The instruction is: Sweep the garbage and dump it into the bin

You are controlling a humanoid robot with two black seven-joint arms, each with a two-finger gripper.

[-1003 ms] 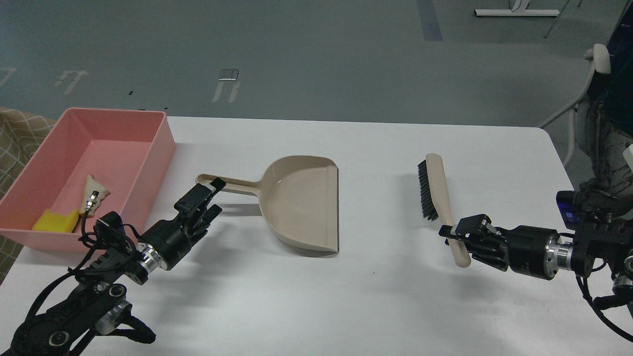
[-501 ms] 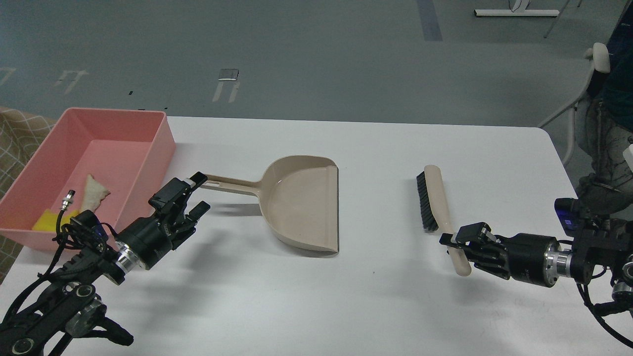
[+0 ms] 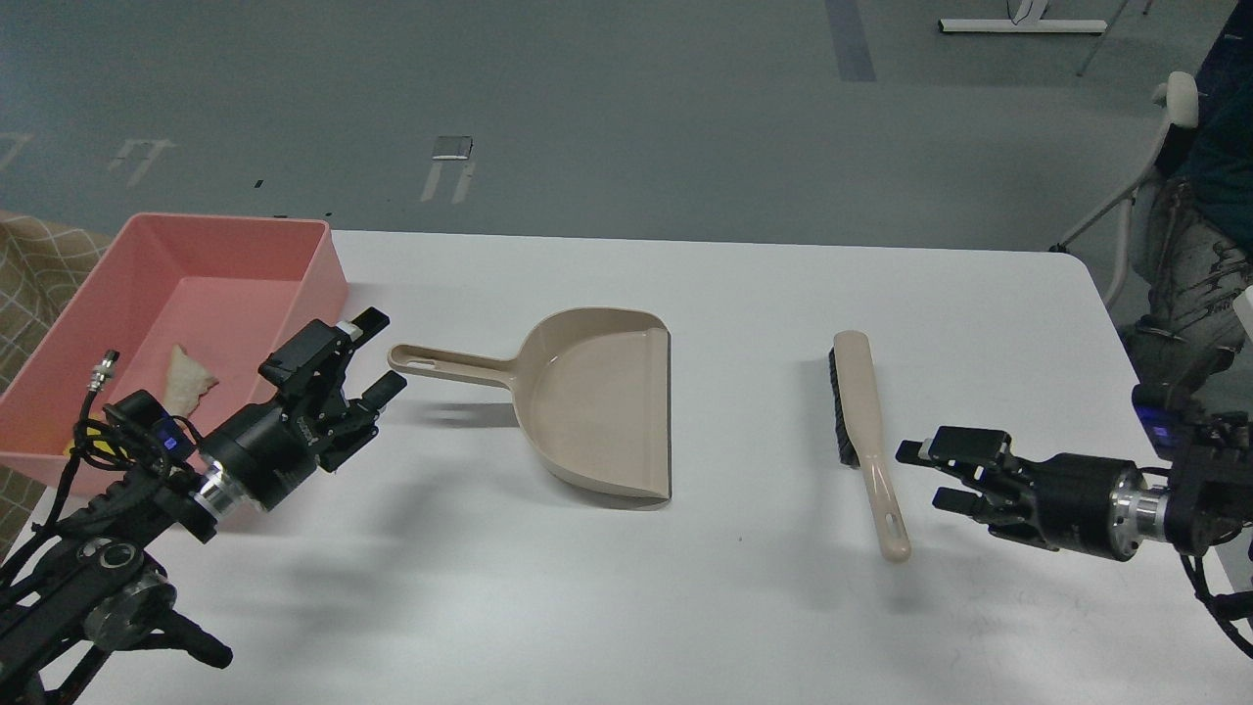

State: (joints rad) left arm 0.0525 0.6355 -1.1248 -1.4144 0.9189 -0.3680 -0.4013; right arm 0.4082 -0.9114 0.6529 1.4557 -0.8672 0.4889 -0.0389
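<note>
The pink bin [image 3: 318, 269] stands at the table's back left. The pale crust strip [image 3: 188, 377] lies inside it; the yellow sponge piece is mostly hidden behind my left arm. The beige dustpan [image 3: 597, 401] lies mid-table, its handle pointing left. The beige brush [image 3: 861, 431] lies flat to its right. My left gripper [image 3: 377, 354] is open and empty, just left of the dustpan handle's end. My right gripper [image 3: 925, 477] is open and empty, just right of the brush handle.
The white table [image 3: 685, 607] ends at the right near a chair [image 3: 1165, 127]. A person sits at the far right edge. A chequered cloth [image 3: 29, 264] lies left of the bin.
My right gripper let go of the brush, which now lies flat, and drew back to the right. My left gripper pulled back to the left.
</note>
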